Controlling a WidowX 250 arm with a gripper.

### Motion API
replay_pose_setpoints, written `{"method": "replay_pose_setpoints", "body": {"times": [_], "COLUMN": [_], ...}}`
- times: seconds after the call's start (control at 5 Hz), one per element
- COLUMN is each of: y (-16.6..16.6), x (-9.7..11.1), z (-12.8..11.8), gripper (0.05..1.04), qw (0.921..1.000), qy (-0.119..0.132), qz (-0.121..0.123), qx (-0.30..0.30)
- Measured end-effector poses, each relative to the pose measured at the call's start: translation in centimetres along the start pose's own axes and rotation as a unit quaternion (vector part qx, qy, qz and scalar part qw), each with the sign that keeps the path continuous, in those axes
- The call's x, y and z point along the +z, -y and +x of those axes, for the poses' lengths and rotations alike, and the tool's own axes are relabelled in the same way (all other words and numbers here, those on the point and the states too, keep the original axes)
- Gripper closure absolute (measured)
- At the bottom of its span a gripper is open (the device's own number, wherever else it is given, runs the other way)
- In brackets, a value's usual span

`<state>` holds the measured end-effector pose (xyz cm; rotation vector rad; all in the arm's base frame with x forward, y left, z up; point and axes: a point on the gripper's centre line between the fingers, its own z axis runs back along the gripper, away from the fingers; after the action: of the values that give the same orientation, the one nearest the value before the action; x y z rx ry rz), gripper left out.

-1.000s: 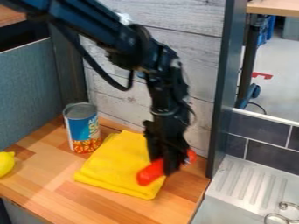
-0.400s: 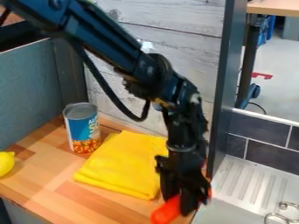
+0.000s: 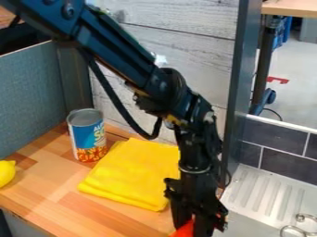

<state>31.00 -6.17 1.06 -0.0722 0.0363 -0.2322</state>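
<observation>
Tool (image 3: 191, 225) at bottom edge of frame, right of center, pointing down, gripping a red object (image 3: 183, 230) between its fingers; lower part cut off by frame. Folded yellow cloth (image 3: 133, 173) lay just left of it on wooden tabletop (image 3: 65, 199). Food can (image 3: 87, 136) stood upright behind cloth, left. Lemon (image 3: 6, 172) sat at left edge.
</observation>
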Motion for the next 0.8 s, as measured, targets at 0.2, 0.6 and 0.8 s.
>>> {"method": "replay_pose_setpoints", "body": {"times": [0.2,0.6,0.8], "y": [-0.4,-2.1,-2.7], "x": [-0.1,0.1,0.2], "z": [-0.7,-1.2,-1.1], "gripper": [0.535,0.535,0.535], "qw": [0.9998,0.9989,0.9986], "qy": [-0.007,-0.007,-0.001], "qz": [0.009,0.020,0.022], "qx": [0.014,0.042,0.048]}}
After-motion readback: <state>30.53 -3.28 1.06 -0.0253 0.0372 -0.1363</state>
